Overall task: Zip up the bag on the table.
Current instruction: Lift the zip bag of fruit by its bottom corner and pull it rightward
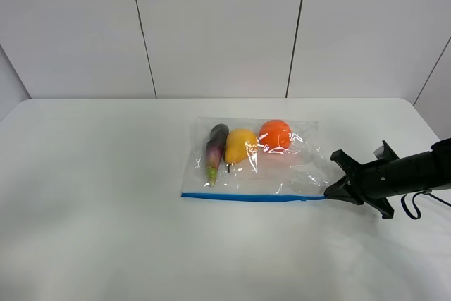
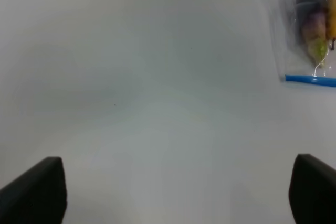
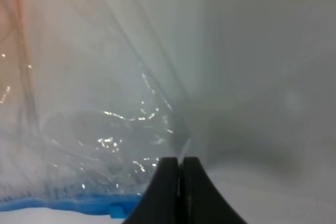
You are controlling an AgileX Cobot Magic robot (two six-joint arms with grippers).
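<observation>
The clear bag [image 1: 292,174] lies flat on the white table [image 1: 106,195], holding a purple eggplant [image 1: 215,144], a yellow fruit [image 1: 239,146] and an orange [image 1: 275,134]. Its blue zipper strip [image 1: 246,197] runs along the near edge. My right gripper [image 1: 330,192] sits at the strip's right end. In the right wrist view its fingertips [image 3: 169,174] are pressed together on the bag's corner plastic [image 3: 105,129], beside the blue strip [image 3: 68,203]. My left gripper [image 2: 168,192] hovers open over bare table, left of the bag [image 2: 310,30]; it is out of the high view.
A panelled white wall [image 1: 218,26] stands behind the table's far edge. The right arm [image 1: 402,174] reaches in low from the right edge, with a cable hanging under it. Bare tabletop stretches to the left and in front of the bag.
</observation>
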